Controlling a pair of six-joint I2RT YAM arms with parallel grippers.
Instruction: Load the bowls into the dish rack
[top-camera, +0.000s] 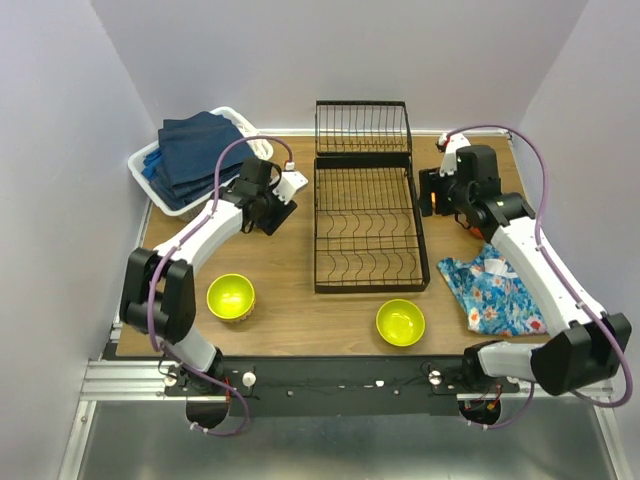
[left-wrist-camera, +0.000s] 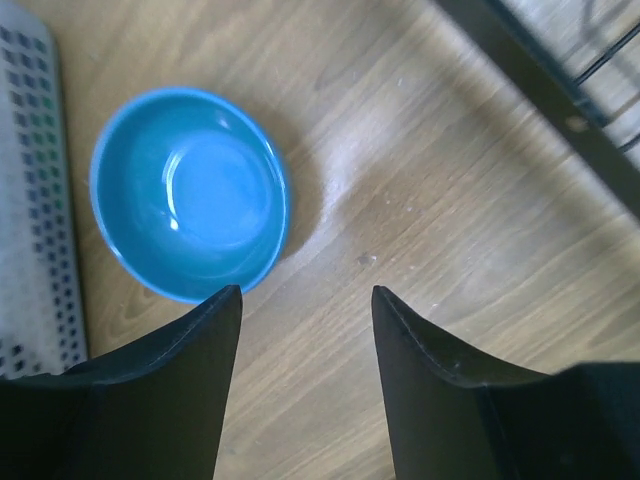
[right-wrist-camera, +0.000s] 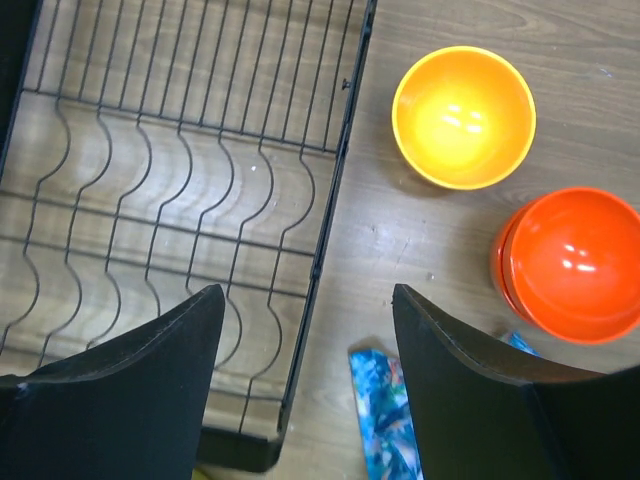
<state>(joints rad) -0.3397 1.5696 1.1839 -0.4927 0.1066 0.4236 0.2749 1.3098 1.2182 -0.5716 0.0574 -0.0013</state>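
Top external | left hand (left-wrist-camera: 306, 292) spread near blue bowl (left-wrist-camera: 188, 192) — right hand (right-wrist-camera: 305, 290) spread beside rack (right-wrist-camera: 331, 200)

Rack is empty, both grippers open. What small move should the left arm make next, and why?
Probably slide the left gripper toward the blue bowl and lower over its near rim: its jaws stand open and empty, and the bowl sits off to one side of them.

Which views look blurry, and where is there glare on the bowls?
Left wrist: blue bowl slightly soft, faint sheen inside. Right wrist: strong glare in the orange-yellow bowl, two glints on the red-orange bowl. Top external: sharp, evenly lit.
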